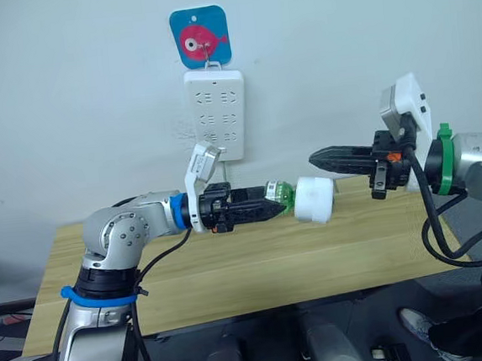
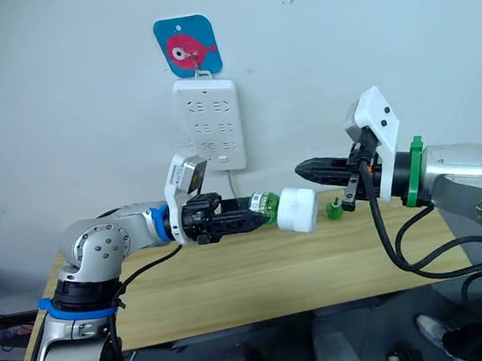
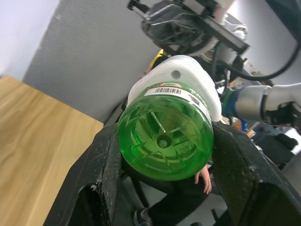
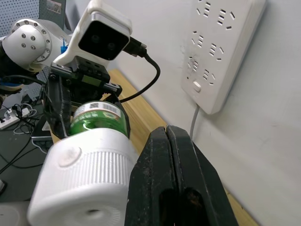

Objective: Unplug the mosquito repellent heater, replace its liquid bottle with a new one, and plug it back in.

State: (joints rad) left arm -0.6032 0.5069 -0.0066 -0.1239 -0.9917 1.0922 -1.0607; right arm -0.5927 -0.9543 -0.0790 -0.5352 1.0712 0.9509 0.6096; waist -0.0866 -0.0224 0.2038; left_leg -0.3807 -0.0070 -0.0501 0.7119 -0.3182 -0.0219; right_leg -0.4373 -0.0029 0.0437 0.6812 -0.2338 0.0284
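Note:
My left gripper (image 1: pixel 270 206) is shut on a green liquid bottle (image 1: pixel 283 195) and holds it level above the table. The white mosquito repellent heater (image 1: pixel 314 199) sits on the bottle's far end. In the left wrist view the bottle's base (image 3: pixel 164 139) lies between both fingers, with the heater (image 3: pixel 183 80) beyond it. My right gripper (image 1: pixel 317 157) is shut on nothing, its tip just above and to the right of the heater. The right wrist view has the closed fingers (image 4: pixel 162 155) beside the heater (image 4: pixel 82 174). A small green bottle-like item (image 2: pixel 334 210) stands on the table behind the heater.
A white power strip (image 1: pixel 216 115) hangs on the wall under a blue fish hook (image 1: pixel 200 36), with its cable running down behind the wooden table (image 1: pixel 315 258). A person's hand (image 3: pixel 204 181) and shoe (image 1: pixel 418 325) are low beside the table.

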